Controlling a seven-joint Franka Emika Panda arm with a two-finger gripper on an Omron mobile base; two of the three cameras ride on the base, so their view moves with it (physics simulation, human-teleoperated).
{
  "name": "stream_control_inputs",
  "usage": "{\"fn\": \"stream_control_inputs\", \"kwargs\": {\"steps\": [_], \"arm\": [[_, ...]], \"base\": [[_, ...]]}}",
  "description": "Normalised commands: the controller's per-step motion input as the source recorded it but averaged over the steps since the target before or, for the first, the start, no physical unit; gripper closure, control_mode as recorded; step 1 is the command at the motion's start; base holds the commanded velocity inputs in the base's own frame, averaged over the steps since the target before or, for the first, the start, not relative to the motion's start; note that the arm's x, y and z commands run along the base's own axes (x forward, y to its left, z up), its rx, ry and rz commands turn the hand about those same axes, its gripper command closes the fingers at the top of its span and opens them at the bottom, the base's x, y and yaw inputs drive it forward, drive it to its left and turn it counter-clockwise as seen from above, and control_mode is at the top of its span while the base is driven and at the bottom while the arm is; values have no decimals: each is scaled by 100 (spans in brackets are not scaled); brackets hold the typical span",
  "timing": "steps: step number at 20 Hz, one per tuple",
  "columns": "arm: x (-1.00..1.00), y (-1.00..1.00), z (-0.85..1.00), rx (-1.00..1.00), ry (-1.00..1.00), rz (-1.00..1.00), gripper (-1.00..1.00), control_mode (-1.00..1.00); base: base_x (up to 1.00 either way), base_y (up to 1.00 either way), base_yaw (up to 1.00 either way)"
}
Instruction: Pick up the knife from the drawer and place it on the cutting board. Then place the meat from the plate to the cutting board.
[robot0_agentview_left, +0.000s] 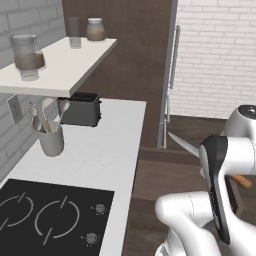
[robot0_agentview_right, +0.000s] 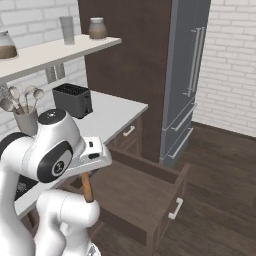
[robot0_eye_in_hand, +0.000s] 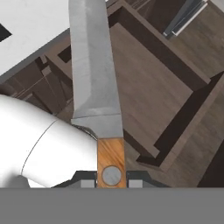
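The knife (robot0_eye_in_hand: 97, 87) is being pinched at its handle by the gripper (robot0_eye_in_hand: 112, 183); the open drawer (robot0_agentview_right: 170, 172) is being shown partly from the right base

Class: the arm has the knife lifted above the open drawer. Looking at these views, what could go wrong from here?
1. The gripper grips the knife at the handle alone, so the long blade may swivel or slip.
2. The blade tip juts past the arm and could strike the counter edge or the fridge during a swing.
3. The drawer stands open below; a dropped knife would land back inside.
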Motion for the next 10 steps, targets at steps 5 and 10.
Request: {"fn": "stream_control_inputs", "kwargs": {"steps": [5,10], "arm": [[0,0,0,0,0,0,100,-100],[-4,0,0,0,0,0,100,100]], "base": [[0,0,0],[-14,0,0]]}}
